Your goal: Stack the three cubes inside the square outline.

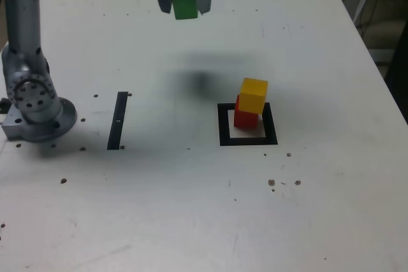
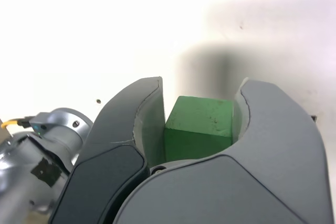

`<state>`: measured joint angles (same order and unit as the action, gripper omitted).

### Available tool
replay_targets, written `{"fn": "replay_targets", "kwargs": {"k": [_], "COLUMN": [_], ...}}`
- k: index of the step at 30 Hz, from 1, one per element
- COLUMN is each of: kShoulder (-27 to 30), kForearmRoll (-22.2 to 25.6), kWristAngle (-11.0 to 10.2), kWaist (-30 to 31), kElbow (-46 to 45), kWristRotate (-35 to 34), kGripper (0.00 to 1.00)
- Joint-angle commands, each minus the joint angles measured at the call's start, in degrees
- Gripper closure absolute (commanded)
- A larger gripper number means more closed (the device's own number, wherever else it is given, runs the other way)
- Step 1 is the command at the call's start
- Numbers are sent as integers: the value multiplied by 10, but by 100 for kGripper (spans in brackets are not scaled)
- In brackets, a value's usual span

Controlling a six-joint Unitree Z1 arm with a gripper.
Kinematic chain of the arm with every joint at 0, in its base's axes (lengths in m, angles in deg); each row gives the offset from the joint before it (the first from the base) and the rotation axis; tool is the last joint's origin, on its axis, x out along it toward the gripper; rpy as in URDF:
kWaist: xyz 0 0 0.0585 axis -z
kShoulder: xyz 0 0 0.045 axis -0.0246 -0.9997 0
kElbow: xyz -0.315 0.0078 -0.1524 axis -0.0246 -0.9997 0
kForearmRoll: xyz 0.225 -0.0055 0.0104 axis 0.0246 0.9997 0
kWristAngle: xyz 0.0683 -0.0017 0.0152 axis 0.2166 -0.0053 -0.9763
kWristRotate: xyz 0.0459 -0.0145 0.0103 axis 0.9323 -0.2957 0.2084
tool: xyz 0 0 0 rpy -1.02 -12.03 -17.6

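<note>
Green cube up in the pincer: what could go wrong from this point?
The yellow cube sits slightly askew on the red cube, so a third cube landing off-centre might tip the pair. The green cube is held by its sides in the pincer; lowered too far, it could push the yellow cube off. The red cube stands near the back of the square outline, so a bump could shift it onto the black border.
</note>
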<state>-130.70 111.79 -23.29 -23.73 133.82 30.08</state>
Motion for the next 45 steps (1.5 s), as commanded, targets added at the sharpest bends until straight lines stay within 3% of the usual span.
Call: {"fn": "replay_targets", "kwargs": {"k": [1,24,45], "kShoulder": [0,-79,-143], "kForearmRoll": [6,41,29], "kWristAngle": [1,1,-3], "kWaist": [23,216,264], "kElbow": [12,119,157], "kWristRotate": [-15,-123,-146], "kGripper": [89,89,88]}}
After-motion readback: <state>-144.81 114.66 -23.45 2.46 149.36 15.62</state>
